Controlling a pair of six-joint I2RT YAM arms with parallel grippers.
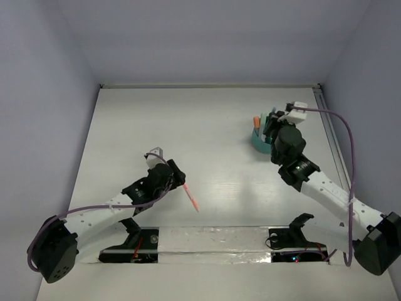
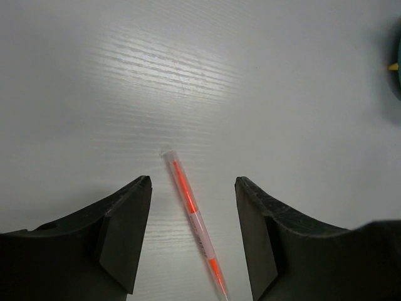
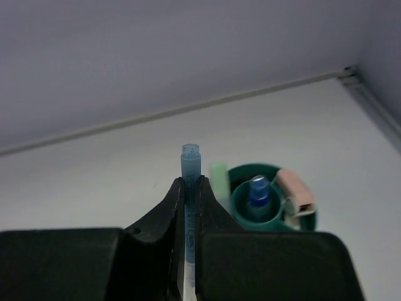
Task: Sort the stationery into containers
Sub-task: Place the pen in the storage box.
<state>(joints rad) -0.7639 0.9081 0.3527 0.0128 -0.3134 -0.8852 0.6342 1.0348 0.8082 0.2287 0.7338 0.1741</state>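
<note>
An orange pen [image 1: 191, 197] lies flat on the white table, left of centre. My left gripper [image 1: 177, 177] is open just above it. In the left wrist view the pen [image 2: 190, 210] lies between the two spread fingers of the gripper [image 2: 193, 183], touching neither. The teal cup [image 1: 259, 142] stands at the far right. My right gripper [image 1: 274, 129] hovers over it, shut on a light-blue marker [image 3: 190, 164] that sticks out past the gripper's tips [image 3: 190, 183]. The cup [image 3: 302, 221] holds a blue-capped bottle [image 3: 258, 191], a pink eraser [image 3: 293, 187] and a green marker [image 3: 218, 176].
An orange-tipped item [image 1: 255, 120] and other dark items stand up in the cup. The cup's edge shows at the right of the left wrist view [image 2: 396, 69]. Walls close the table at the back and sides. A taped strip [image 1: 213, 239] runs along the near edge.
</note>
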